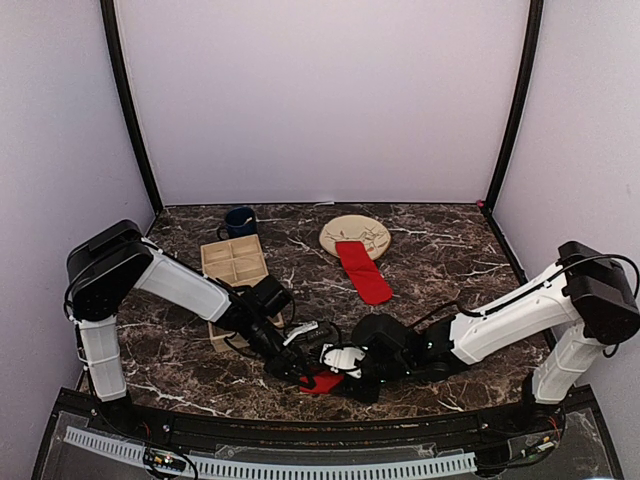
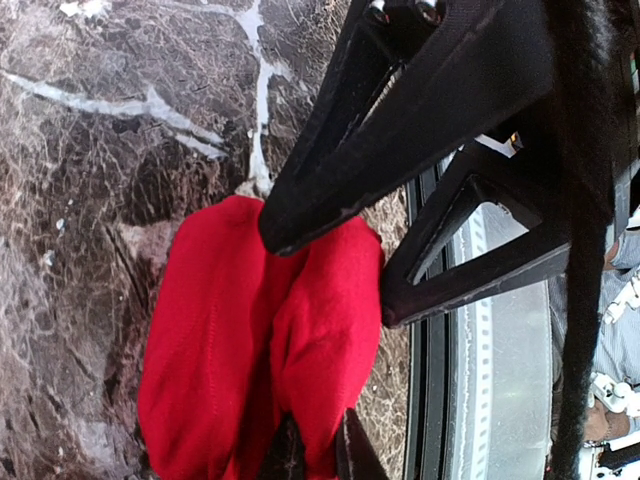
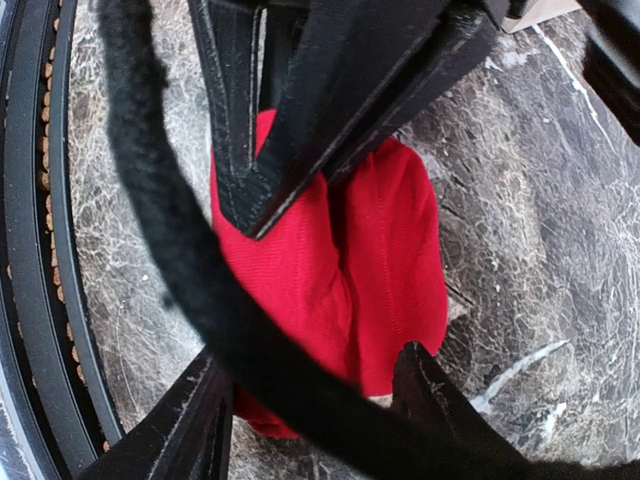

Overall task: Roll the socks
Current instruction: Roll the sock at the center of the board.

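One red sock (image 1: pixel 320 383) lies bunched into a thick fold on the marble near the front edge, between both grippers. In the left wrist view my left gripper (image 2: pixel 318 442) is shut on the near end of this sock (image 2: pixel 260 340), its two tips pinching the fabric. My right gripper (image 3: pixel 312 356) stands open, one finger on each side of the bundle (image 3: pixel 340 270). Its fingers (image 2: pixel 330 200) show from the other side in the left wrist view. The second sock (image 1: pixel 362 270) lies flat farther back, its far end resting on the beige plate (image 1: pixel 355 228).
A wooden compartment tray (image 1: pixel 233 262) sits at the left under the left arm, with a dark blue mug (image 1: pixel 240 221) behind it. The table's black front rail (image 2: pixel 440 400) runs close beside the bundled sock.
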`<state>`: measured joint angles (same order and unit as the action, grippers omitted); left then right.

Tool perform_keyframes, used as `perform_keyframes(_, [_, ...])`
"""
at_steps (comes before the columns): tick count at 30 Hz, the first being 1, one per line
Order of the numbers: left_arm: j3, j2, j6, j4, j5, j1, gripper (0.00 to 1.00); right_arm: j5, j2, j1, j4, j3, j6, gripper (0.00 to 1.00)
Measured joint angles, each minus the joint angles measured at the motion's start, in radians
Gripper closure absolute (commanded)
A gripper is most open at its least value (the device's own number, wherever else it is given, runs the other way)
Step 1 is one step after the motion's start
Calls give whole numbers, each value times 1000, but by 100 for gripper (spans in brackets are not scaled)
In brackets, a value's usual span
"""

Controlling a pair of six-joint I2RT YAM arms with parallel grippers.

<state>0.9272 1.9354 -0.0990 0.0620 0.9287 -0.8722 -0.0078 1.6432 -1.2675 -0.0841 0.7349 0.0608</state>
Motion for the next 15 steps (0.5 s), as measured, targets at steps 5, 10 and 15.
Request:
perform_keyframes(5, [2,4,-3,2,6,2,100,-5,11,-8,7,7,13,53])
perform_keyframes(10, [5,10,-3,5,16,5,100,-18,15,-14,20,8,17,56])
perform_keyframes(15, [6,10,-4,8,17,5,100,-22,16,-19,29,8,26,66])
